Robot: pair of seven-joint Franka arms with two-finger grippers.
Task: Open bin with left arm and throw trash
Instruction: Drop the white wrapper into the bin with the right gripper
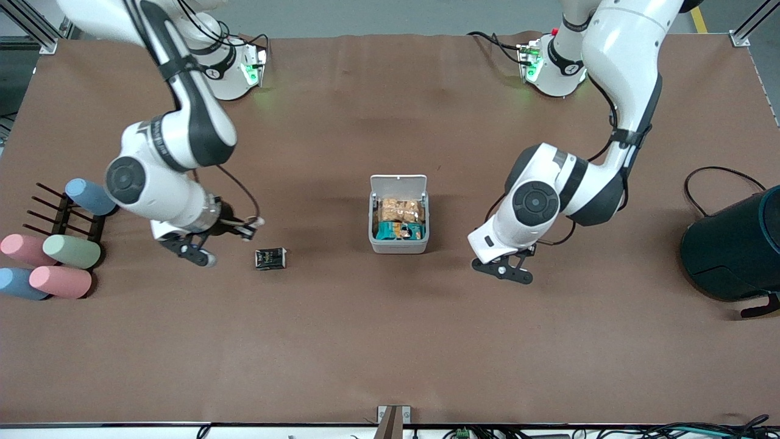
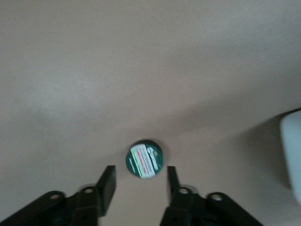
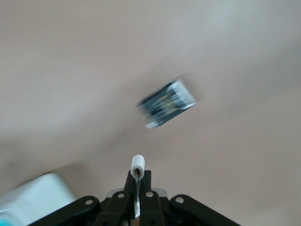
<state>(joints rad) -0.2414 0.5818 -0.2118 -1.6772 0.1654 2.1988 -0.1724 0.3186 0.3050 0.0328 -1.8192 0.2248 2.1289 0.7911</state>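
Bin: the white bin [image 1: 398, 244] stands near the middle of the table [image 1: 390, 353], lid [image 1: 398, 182] swung open and standing at the edge toward the robots' bases; its longer side runs from the front camera toward the bases.
Bin contents: snack packets, orange-brown above a teal one [image 1: 399, 230].
Black wrapper: a small dark packet [image 1: 270, 258] lies flat on the table between the bin and the right arm's end, well apart from the bin; its long axis runs roughly along the table's length. In the right wrist view it appears as a dark rectangle [image 3: 167, 102].
Round disc: a dark green disc with a pale label [image 2: 144, 159] lies flat on the table, seen only in the left wrist view.
Left gripper: the left gripper [image 1: 506, 268] hangs low over the table beside the bin, toward the left arm's end; jaws wide apart and empty, the disc showing between them.
Right gripper: the right gripper [image 1: 194, 250] hangs over the table near the black wrapper; jaws closed together, a small white piece [image 3: 137, 165] pinched at their tips.
Surface: plain brown cloth, faintly creased.
Surroundings: pastel cylinders [image 1: 61, 265] and a black rack [image 1: 67, 213] at the right arm's end; a big dark cylinder [image 1: 734, 250] at the left arm's end.
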